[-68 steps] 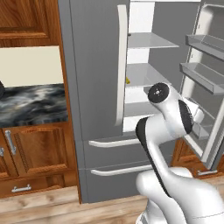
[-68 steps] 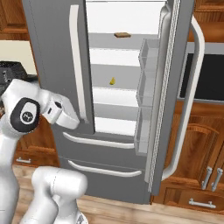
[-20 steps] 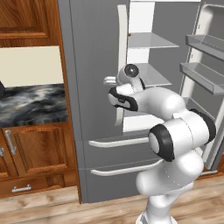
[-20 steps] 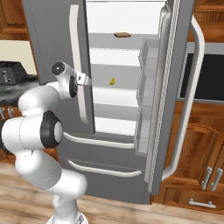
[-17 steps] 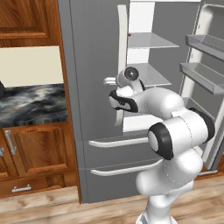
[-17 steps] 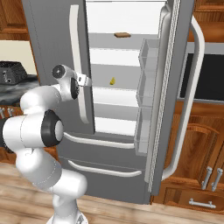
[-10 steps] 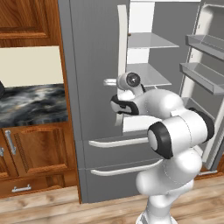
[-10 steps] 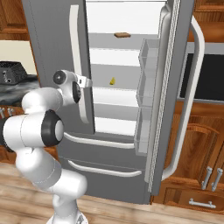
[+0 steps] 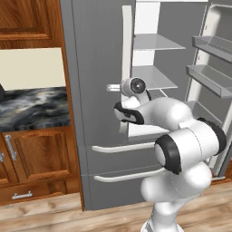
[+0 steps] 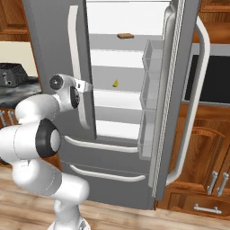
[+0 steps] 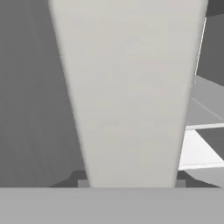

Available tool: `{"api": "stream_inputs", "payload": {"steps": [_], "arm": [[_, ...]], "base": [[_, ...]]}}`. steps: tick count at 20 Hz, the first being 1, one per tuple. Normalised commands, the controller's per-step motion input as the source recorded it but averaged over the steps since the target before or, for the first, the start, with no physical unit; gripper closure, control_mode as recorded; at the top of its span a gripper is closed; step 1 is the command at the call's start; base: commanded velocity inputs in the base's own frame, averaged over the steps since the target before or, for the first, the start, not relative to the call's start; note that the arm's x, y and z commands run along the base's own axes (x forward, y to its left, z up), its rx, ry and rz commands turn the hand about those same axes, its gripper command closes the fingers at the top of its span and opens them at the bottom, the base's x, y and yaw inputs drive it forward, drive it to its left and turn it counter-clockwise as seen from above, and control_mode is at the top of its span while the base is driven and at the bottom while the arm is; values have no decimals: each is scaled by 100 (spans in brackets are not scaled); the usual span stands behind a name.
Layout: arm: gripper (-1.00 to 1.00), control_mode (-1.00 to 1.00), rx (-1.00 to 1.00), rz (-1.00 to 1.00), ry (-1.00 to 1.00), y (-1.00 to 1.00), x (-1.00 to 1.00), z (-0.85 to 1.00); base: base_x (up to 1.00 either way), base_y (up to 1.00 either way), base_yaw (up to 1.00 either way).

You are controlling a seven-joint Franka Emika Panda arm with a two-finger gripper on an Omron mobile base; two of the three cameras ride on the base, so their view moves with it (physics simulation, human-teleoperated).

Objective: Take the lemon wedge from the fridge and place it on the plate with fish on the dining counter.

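Evidently the hand (image 10: 85,85) sits right against the slightly open left door's long white curved handle (image 10: 77,67) of the tall grey fridge (image 9: 97,90), presumably to open it wider; its grip cannot be told. Beyond, the tiny yellow lemon wedge (image 10: 116,83) rests on a grey middle shelf (image 10: 117,87).

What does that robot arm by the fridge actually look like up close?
The arm is made of smooth, glossy white rounded segments joined by dark black bands. Near its end sits a round dark cap with a grey centre. No cables or markings show. The gripper is too hidden to describe.
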Motion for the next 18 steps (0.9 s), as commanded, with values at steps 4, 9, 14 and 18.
{"api": "stream_inputs", "payload": {"steps": [4, 9, 14, 18], "arm": [[100, -100, 0, 0, 0, 99, -89, 24], [100, -100, 0, -4, 0, 100, -94, 31], [100, -100, -5, -17, 0, 100, -73, 15], [-100, -100, -12, -22, 2, 92, -47, -4]], "base": [[0, 0, 0], [0, 0, 0], [0, 0, 0], [0, 0, 0]]}}
